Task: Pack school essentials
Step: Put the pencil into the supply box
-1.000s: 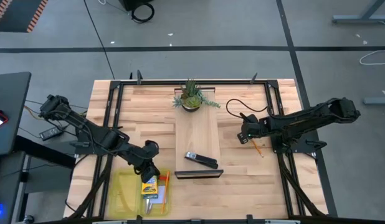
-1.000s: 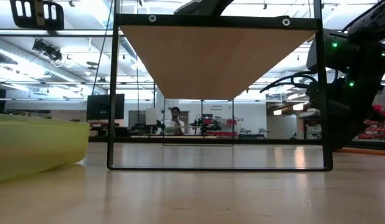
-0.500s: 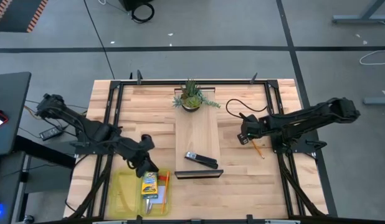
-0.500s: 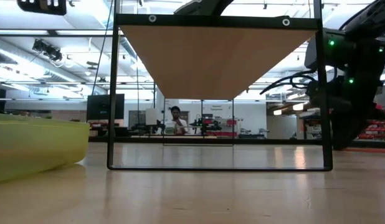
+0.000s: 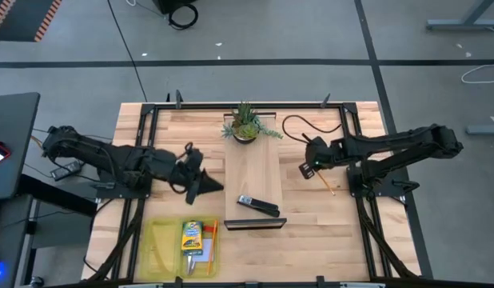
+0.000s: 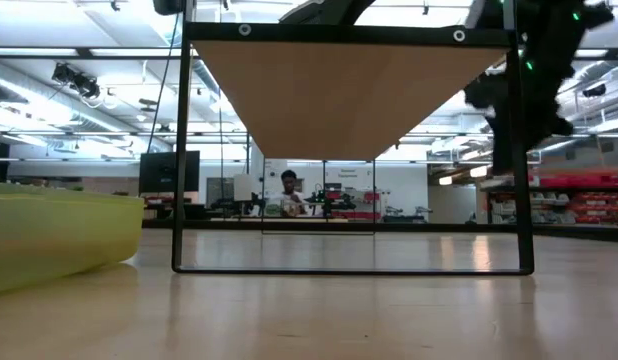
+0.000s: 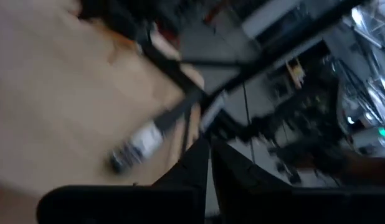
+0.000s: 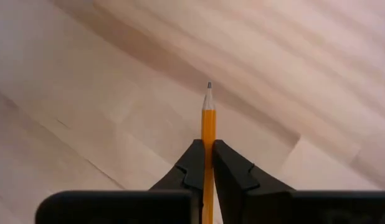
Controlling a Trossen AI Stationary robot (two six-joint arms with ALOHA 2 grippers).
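The right fingers (image 8: 208, 168) are closed on an orange pencil (image 8: 208, 134), which stands between them with its sharpened point sticking out forward past the tips, above the bare wooden surface (image 8: 105, 93). In the high view this gripper (image 5: 310, 168) hangs to the right of the raised board (image 5: 252, 180), and the pencil (image 5: 324, 182) slants away from it toward the arm's base.

The left fingers (image 5: 209, 186) are pressed together and hold nothing. They hover just left of the board. The black stapler (image 5: 257, 206) lies on the board, a little ahead and to the side of them.

The yellow tray (image 5: 155, 250) sits well apart from the left fingers, at the near edge of the surface. Inside it lie the crayon box (image 5: 191, 236), another pencil (image 5: 211, 240) beside the box, and the note pad (image 5: 197, 256) partly under the box. The plant (image 5: 246, 124) stands at the board's far end.
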